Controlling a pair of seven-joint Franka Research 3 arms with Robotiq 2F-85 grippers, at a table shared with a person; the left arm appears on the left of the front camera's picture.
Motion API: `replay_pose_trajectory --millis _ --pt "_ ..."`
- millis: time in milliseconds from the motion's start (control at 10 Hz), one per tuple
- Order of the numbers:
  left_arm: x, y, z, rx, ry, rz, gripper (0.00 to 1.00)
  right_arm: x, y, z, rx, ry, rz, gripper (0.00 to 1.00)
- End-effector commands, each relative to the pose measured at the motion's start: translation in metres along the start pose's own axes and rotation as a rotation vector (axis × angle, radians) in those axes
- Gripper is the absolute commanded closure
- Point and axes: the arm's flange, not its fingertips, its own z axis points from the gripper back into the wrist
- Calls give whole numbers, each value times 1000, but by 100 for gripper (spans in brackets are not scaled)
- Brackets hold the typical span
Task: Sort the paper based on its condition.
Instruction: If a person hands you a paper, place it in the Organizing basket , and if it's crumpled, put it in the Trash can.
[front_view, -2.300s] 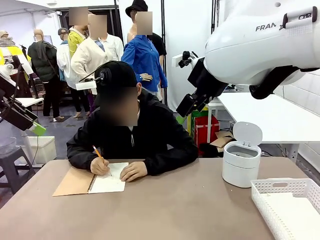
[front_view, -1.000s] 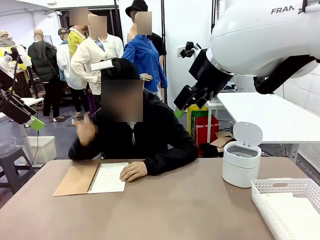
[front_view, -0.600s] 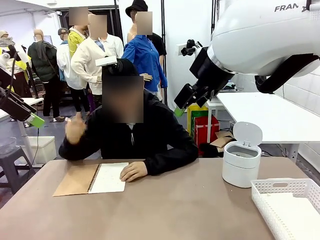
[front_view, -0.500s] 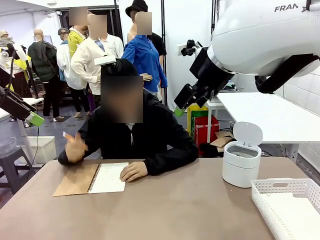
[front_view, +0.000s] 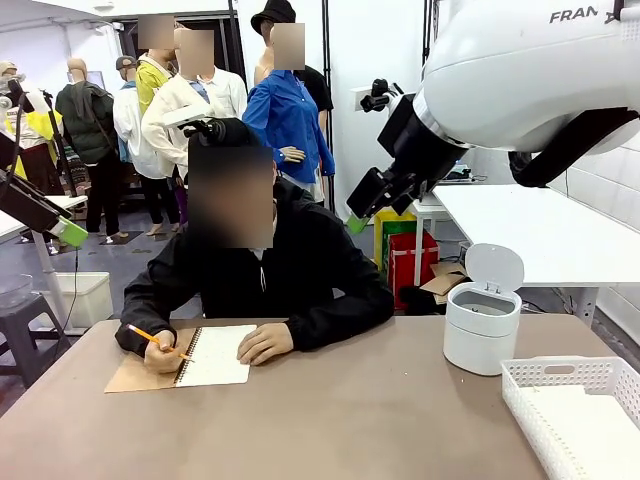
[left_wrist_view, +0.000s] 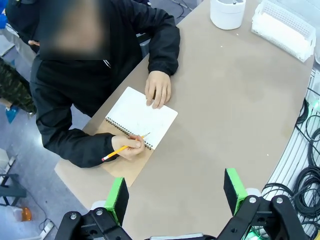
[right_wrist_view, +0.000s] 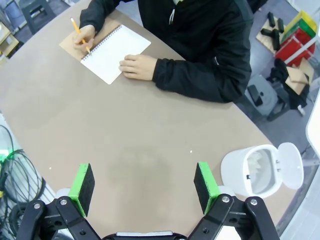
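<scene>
Paper well apart fr. R tool

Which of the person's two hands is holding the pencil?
The hand at the spiral edge of the notebook grips the yellow pencil; the other hand rests empty, flat on the white page.

A spiral-bound notebook with a brown kraft cover is laid open at the centre left of the tan bench. A white round open-lidded bin and a white plastic lattice basket are placed lower right.
</scene>
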Motion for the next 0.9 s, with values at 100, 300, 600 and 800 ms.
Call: replay_pose_trajectory --millis 100,300,600,800 --pt "0 0 0 0 0 0 0 0 -1 0 -1 -1 -2 0" --pt "0 0 0 0 0 0 0 0 -1 0 -1 -1 -2 0" --pt "0 0 0 0 0 0 0 0 -1 0 -1 -1 -2 0" --pt "0 0 0 0 0 0 0 0 -1 0 -1 -1 -2 0"
